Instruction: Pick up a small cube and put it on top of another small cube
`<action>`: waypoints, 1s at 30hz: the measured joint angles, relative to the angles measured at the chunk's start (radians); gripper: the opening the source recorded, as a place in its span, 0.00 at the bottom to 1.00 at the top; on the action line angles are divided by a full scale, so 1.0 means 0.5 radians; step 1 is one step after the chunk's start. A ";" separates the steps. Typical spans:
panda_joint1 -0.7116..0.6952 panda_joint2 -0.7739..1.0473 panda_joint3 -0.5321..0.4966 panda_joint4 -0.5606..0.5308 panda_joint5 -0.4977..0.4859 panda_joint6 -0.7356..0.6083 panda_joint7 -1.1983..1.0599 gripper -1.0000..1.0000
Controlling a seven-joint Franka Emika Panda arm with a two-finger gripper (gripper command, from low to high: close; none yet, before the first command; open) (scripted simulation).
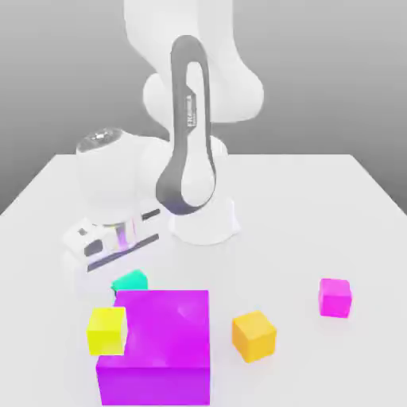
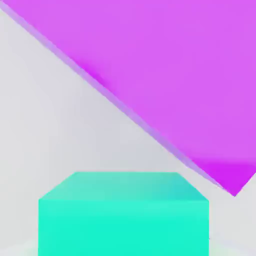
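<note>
A big purple cube (image 1: 155,350) sits at the near edge of the white tabletop (image 1: 318,207), toward the exterior view's left. A small yellow cube (image 1: 106,330) sits on top of it, at the left edge. An orange cube (image 1: 254,335) rests just to the purple one's right, apart from it. Further right, a small magenta cube (image 1: 335,296) stands alone, nearer the right edge.

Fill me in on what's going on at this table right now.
A white robot arm is bent low over the table, its tool above the small teal cube, which sits right behind the big purple cube. The tool's fingers are shut, and the hand view shows the teal cube close up. A small yellow cube, an orange cube and a magenta cube sit nearby. The yellow cube is on top of the big purple one.
</note>
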 joint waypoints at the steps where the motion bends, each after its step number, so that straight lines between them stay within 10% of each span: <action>1: 0.010 -0.022 -0.026 -0.007 -0.064 -0.011 0.047 0.00; 19: -0.306 -0.447 -0.023 -0.167 -1.358 -0.146 0.988 0.00; 30: -0.245 -0.417 0.132 0.555 -1.144 -0.874 1.615 0.00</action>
